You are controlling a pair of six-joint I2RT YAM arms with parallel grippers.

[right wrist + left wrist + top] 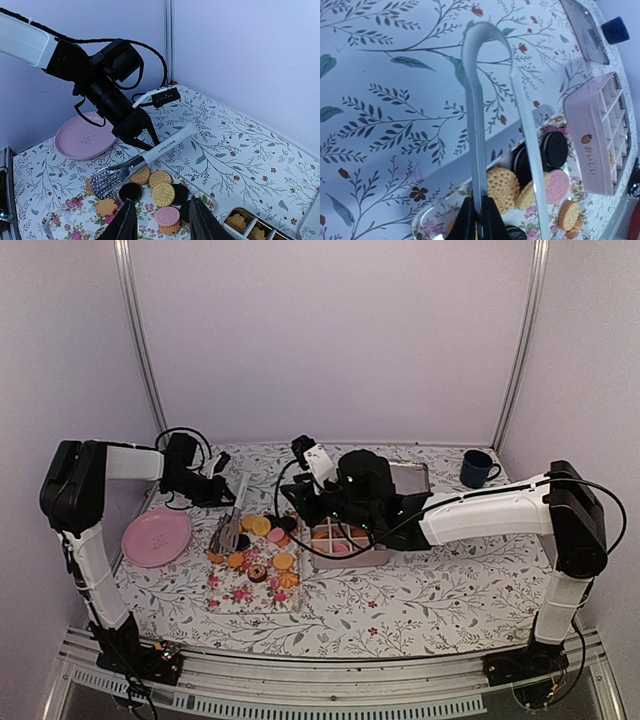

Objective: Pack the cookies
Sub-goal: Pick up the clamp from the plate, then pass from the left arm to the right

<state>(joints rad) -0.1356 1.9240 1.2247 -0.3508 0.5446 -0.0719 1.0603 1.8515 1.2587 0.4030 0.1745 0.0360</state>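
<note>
**Clamping the tongs at the edge of the cookie heap**

Your left gripper (479, 220) is pinched right down on the tongs (167, 144). From its own wrist view the fingers seem to have only one of the two steel arms between them, and the other arm runs free alongside. Your right gripper (162, 222) hangs partway open and empty, high above the table. The cookies lie heaped on the floral tray (225, 602), left of the pink compartment box (345, 548), and a few already sit in the box's cells. The tongs' slotted head rests at the left edge of the pile, touching or just beside a tan biscuit; I can't tell which.

Think about what you're lifting. These biscuits look light and rigid but brittle, so a hard squeeze would likely crack or crumble them. The black and pink sandwich ones are thicker and should give you more edge to bite on. The thin tan ones lie flat and overlapping, so take one from the top or the outside of the heap, across its rim. Smooth steel on a dry biscuit may slip, so a gentle, square pinch is my bet. If only one arm really is held, the tongs can't close, and you'd need both arms between the fingers
</note>
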